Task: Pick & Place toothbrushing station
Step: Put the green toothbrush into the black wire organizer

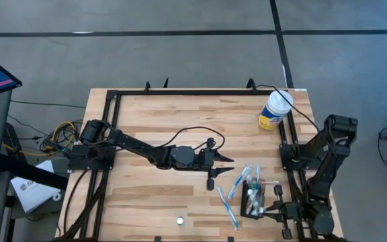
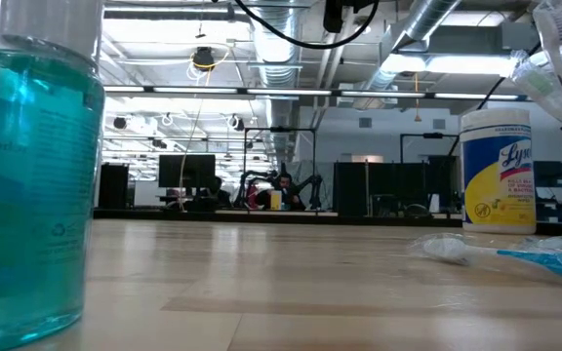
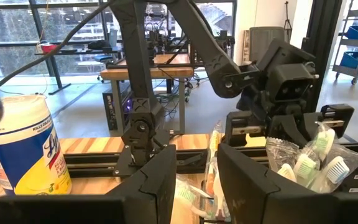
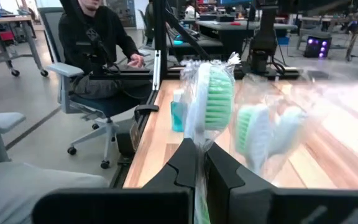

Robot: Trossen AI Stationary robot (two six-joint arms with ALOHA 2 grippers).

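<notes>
Partly loaded: toothbrushing station [image 1: 254, 195] holds wrapped brushes, two toothbrushes [image 1: 232, 198] remain on the table [image 1: 153, 114]; right gripper [image 4: 199, 163] fingers clamped on one wrapped brush [image 4: 213, 99], left gripper [image 1: 213, 159] fingers apart, empty.

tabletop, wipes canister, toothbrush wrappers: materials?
Tabletop: looks like butcher-block wood, pale strips with grain, low sheen. Canister: probably plastic, white lid, glossy printed yellow label. Toothbrush wrappers: thin clear film, crinkled and see-through, likely plastic.
</notes>
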